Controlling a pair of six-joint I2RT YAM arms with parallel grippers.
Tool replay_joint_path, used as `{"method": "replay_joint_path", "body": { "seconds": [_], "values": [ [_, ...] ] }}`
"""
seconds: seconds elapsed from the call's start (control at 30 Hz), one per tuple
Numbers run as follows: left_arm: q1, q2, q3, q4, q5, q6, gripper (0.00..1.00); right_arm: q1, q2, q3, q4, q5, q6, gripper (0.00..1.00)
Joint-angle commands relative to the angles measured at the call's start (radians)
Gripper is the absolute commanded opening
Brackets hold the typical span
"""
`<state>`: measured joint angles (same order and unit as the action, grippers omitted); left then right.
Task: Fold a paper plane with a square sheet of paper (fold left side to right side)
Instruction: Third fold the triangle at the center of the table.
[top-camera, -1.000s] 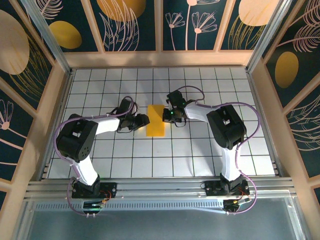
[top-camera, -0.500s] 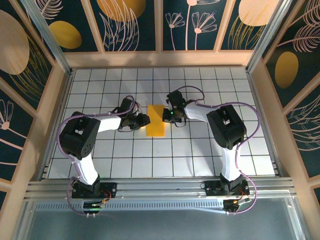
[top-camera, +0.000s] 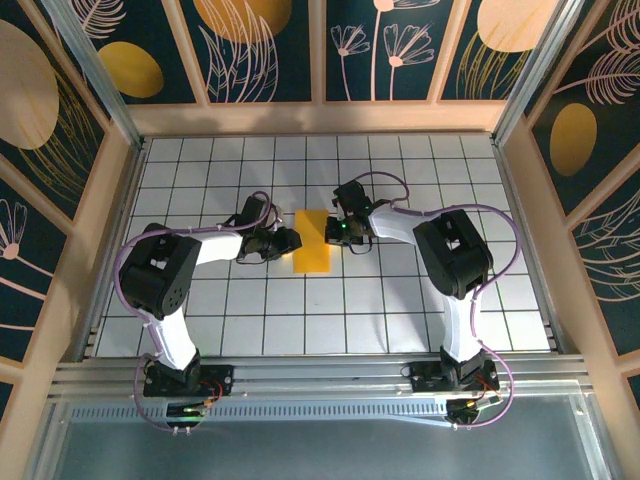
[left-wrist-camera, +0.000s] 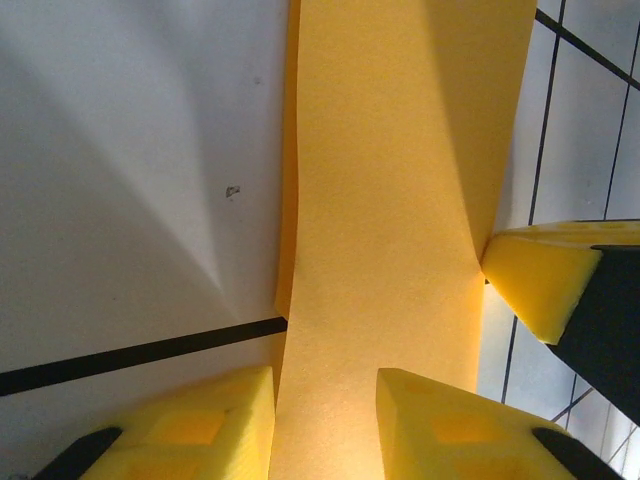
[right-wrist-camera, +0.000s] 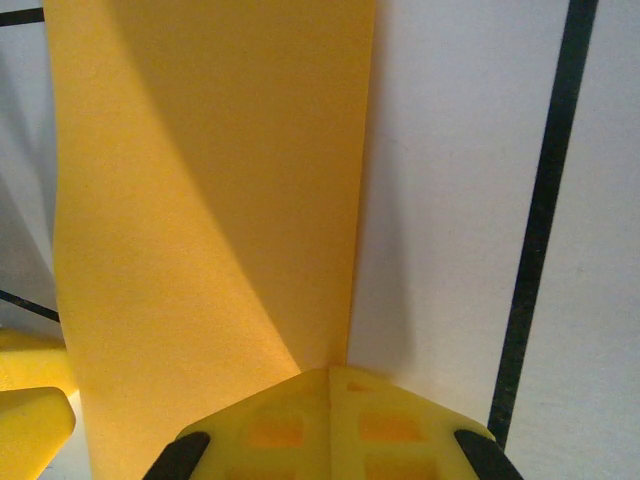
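The square sheet of paper (top-camera: 311, 242) lies folded into a narrow orange-yellow strip at the middle of the tiled table; no pointed paper plane is in view. My left gripper (top-camera: 290, 239) sits low at the strip's left edge. In the left wrist view the paper (left-wrist-camera: 390, 200) runs between and under the left gripper (left-wrist-camera: 325, 420), whose yellow fingers stand apart. My right gripper (top-camera: 335, 232) is at the strip's right edge. Seen from the right wrist, the right gripper (right-wrist-camera: 330, 375) is shut, its tips touching the paper (right-wrist-camera: 200, 200) at that edge.
The white tiled table (top-camera: 400, 300) is walled by a wooden frame (top-camera: 320, 118) at the back and metal rails on both sides. Both arm bases stand at the near edge. Open tiles lie in front of and behind the paper.
The left arm has shifted slightly toward the paper and its jaws have narrowed a little. The paper and the right gripper have stayed in place.
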<state>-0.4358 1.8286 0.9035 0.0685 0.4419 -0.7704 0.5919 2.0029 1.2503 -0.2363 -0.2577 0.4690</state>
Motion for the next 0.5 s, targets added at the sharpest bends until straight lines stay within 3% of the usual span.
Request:
{"method": "replay_joint_path", "body": {
  "seconds": [0.0, 0.47],
  "values": [
    [-0.004, -0.039, -0.001, 0.044, 0.022, -0.001, 0.33, 0.005, 0.051, -0.018, -0.07, 0.058, -0.023, 0.0],
    [-0.004, -0.032, 0.006, 0.039, 0.032, -0.006, 0.34, 0.005, 0.053, -0.022, -0.066, 0.057, -0.026, 0.0]
  ]
}}
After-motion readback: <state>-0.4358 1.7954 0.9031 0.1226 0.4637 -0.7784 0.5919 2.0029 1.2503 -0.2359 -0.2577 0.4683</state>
